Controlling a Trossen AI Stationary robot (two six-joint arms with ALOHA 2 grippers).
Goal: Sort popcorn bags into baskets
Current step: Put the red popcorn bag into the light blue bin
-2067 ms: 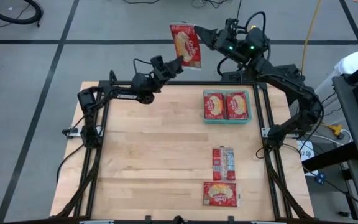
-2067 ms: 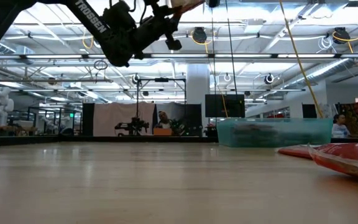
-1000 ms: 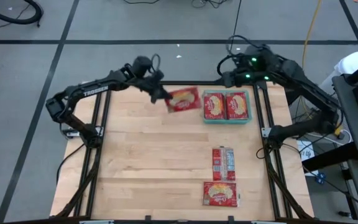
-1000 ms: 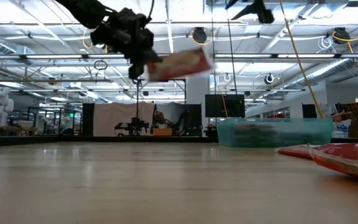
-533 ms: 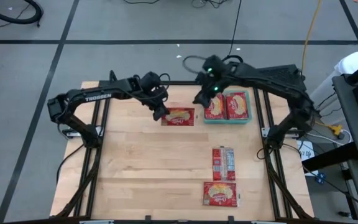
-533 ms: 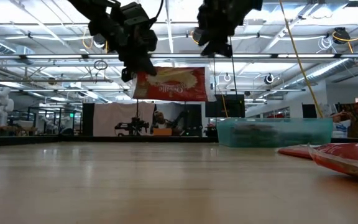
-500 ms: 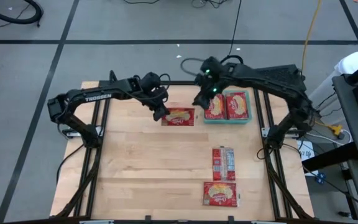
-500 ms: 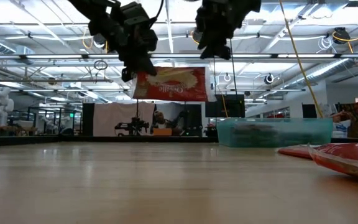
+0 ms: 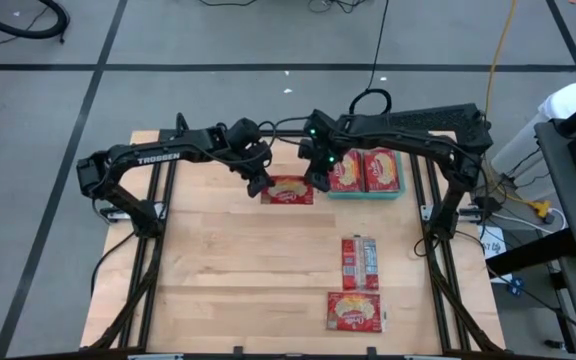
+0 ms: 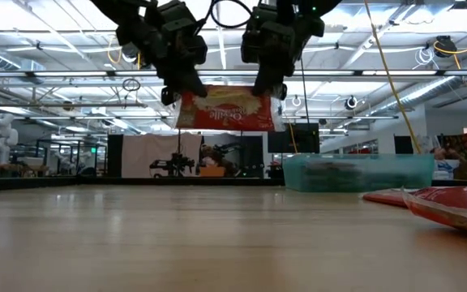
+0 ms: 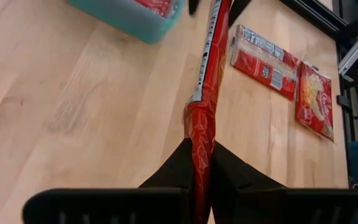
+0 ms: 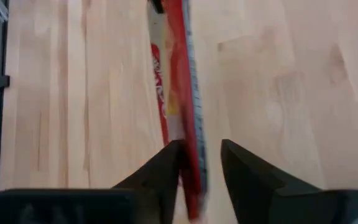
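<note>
Popcorn fills the flat red foil packet (image 9: 288,189), which hangs above the wooden table (image 9: 228,270) beside the teal plastic basket (image 9: 365,190); left gripper (image 9: 259,186) clamps one edge; right gripper (image 9: 317,181) straddles the opposite edge, not yet clenched; the packet looks light, crinkly and slippery, best pinched at its seams.

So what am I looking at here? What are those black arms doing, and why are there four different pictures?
It is a robot with two arms working at a wooden table. One picture looks straight down, one looks level across the tabletop, and two come from cameras on the wrists. The left gripper is shut on one end of a red popcorn bag, held in the air. The right gripper has its fingers around the other end, not yet closed on it. Beside them sits a teal basket with two bags already inside. Nearer the table's front edge lie two more: one face-down bag and one face-up bag.
</note>
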